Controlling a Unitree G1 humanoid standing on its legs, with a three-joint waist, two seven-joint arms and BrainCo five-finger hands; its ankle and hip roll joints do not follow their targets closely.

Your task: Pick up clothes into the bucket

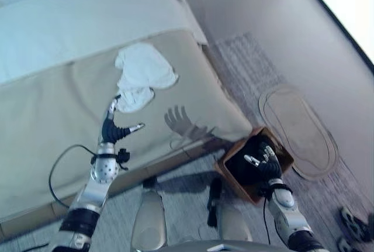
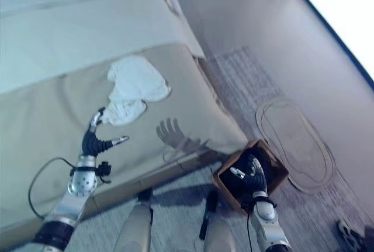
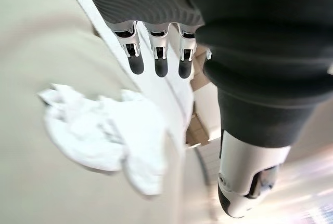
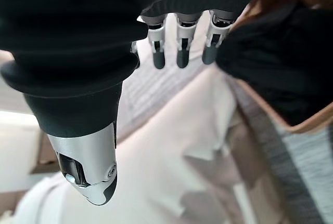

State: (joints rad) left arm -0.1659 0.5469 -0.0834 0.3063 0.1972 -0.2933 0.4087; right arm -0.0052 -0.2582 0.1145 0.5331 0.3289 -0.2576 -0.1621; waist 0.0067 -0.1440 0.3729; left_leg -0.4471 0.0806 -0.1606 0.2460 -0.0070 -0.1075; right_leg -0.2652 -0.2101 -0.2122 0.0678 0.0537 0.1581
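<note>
A wide bed point(image 1: 70, 88) with a beige cover takes up most of the room, and the white clothes point(image 1: 143, 75) lie crumpled on that cover near the bed's foot edge. The left hand point(image 1: 113, 127) hovers over the bed just short of the clothes, fingers straight and loose, holding nothing. On the striped carpet point(image 1: 245, 59) beside the bed's corner sits the brown bucket point(image 1: 231, 173), dark cloth inside. The right hand point(image 1: 264, 164) hangs over it, fingers relaxed and empty. An oval mat point(image 1: 298, 129) lies beyond the bucket.

Bright window glare (upper right), soft shadows
</note>
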